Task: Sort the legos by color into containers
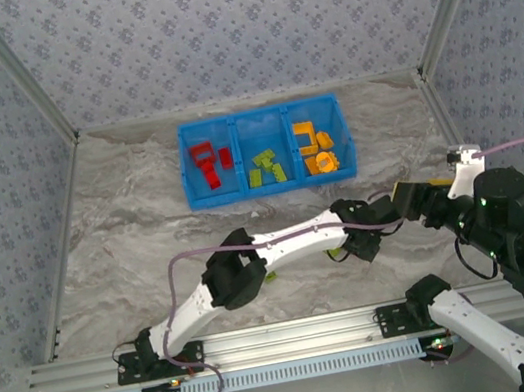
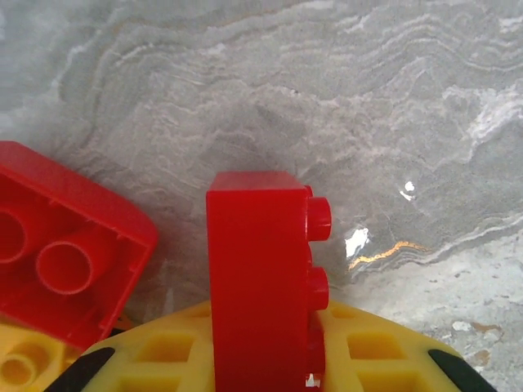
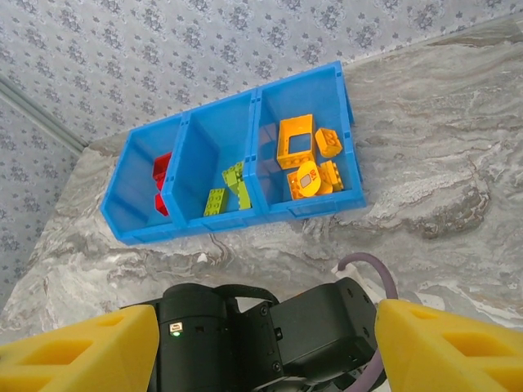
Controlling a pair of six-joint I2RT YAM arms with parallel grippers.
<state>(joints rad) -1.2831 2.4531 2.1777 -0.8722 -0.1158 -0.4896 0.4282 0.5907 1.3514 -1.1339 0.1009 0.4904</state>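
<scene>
Bin (image 1: 258,112) mostly filled: reds (image 1: 202,156) left, greens (image 1: 267,167) middle, oranges (image 1: 314,146) right. On the bench (image 2: 327,98), left tool (image 2: 261,351) clamps red brick (image 2: 260,269); second red brick (image 2: 61,253) and yellow piece (image 2: 16,367) wait beside it. Right tool (image 3: 265,351) wide open, empty. Judged late stage.

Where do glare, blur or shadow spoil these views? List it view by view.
Left wrist: white glare spots on the marbled table just right of the upright red brick, which is fairly sharp. Right wrist: the near yellow fingers are blurred, and the blue bin is crisp. Top external: even, soft light with no glare, and fine detail in the bin is slightly soft.
</scene>
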